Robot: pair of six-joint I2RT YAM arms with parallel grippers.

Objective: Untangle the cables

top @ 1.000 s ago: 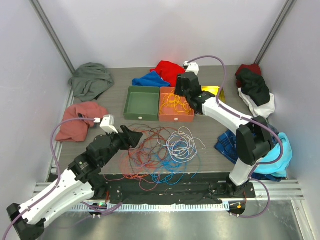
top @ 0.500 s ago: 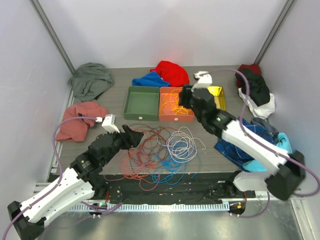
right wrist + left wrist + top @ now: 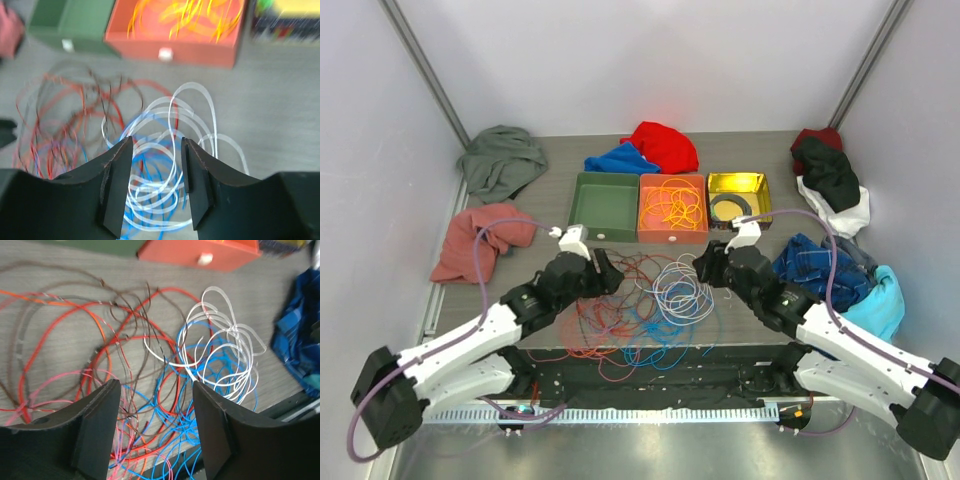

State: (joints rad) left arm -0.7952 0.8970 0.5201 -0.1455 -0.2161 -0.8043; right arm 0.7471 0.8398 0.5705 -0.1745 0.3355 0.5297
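A: Trays?
B: Three in a row, upper centre of frame: left tray [image 3: 600,235], middle tray [image 3: 672,238], right tray [image 3: 738,178].
A: Cables [image 3: 650,300]?
B: Some lie in the middle tray and a dark one in the right tray; the rest lie on the table [image 3: 745,305] below the row, between left gripper [image 3: 607,272] and right gripper [image 3: 705,268].

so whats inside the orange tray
A loose coil of orange and yellow cables lies inside the orange tray, covering much of its floor. Whether anything sits beneath the coil cannot be seen.
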